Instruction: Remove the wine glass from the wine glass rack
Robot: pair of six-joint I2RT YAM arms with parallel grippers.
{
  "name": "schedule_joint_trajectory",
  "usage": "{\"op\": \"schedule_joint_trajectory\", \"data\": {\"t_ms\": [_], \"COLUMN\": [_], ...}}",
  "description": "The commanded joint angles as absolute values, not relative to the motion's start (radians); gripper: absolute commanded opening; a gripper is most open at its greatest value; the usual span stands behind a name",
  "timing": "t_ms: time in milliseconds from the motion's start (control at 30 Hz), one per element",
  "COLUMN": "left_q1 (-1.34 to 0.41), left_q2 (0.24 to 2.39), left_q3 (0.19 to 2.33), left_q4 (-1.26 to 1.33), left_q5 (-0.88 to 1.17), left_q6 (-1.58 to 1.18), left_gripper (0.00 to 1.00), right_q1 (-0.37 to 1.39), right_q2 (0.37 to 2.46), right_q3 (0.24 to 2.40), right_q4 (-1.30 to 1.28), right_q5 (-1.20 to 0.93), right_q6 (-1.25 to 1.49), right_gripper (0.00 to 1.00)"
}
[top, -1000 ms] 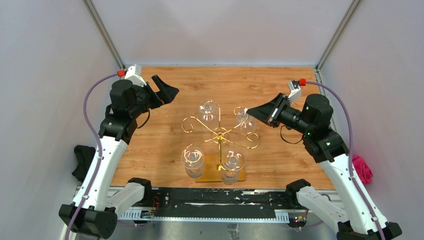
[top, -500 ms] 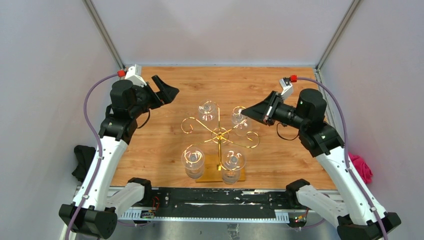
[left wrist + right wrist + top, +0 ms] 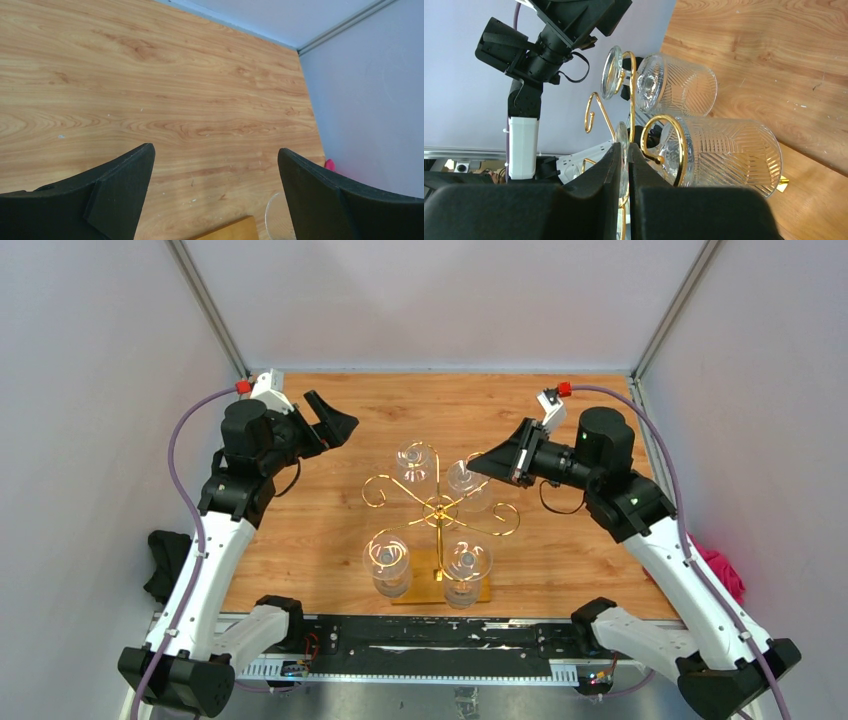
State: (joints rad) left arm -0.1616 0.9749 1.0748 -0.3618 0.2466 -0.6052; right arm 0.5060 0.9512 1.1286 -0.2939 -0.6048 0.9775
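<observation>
The gold wire wine glass rack (image 3: 438,508) stands mid-table on its wooden base (image 3: 420,596). My right gripper (image 3: 477,462) is shut on the flat foot (image 3: 622,132) of one upside-down wine glass (image 3: 461,484), which hangs at the rack's right arm. In the right wrist view this glass's ribbed bowl (image 3: 724,155) lies beside a gold scroll (image 3: 663,142), with my right gripper (image 3: 625,148) clamped on the thin foot. Three other glasses hang from the rack. My left gripper (image 3: 335,422) is open at the far left, away from the rack, and in its own view the left gripper (image 3: 215,155) holds nothing.
A neighbouring glass (image 3: 679,87) hangs close behind the held one. A pink cloth (image 3: 726,578) lies off the table's right edge and a black cloth (image 3: 165,562) off the left. The left wrist view shows a corner of the wooden base (image 3: 235,231) and a glass rim (image 3: 276,220).
My right arm has swung left and slightly away, carrying the held glass toward the open end of the scroll on the rack's arm. The left arm has not moved.
</observation>
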Motion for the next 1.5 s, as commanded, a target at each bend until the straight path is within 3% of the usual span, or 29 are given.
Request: {"op": "schedule_joint_trajectory", "data": {"t_ms": [0,700,1200,1467], "left_q1": [-0.169,-0.169,-0.169,-0.169], "left_q2": [0.983,0.986,1.076,1.208], "left_q3": [1.081,1.077,1.154,1.155], "left_q4": [-0.358,-0.372,-0.269,0.243], "left_q5": [0.262,0.242,0.290,0.602], "left_q6": [-0.591,-0.566,-0.544,-0.694], "left_gripper": [0.99,0.99,0.99,0.98], "right_q1": [0.535,0.545,0.449,0.319], "right_q2": [0.958,1.074,1.272,1.401], "right_q3": [1.205,1.270,1.529,1.482], "right_q4": [-0.248,-0.217,-0.242,0.349], "right_q5": [-0.598,-0.528,-0.469,-0.764], "right_q6": [0.952,0.901,0.799,1.151], "right_gripper": [0.00,0.00,0.00,0.00]}}
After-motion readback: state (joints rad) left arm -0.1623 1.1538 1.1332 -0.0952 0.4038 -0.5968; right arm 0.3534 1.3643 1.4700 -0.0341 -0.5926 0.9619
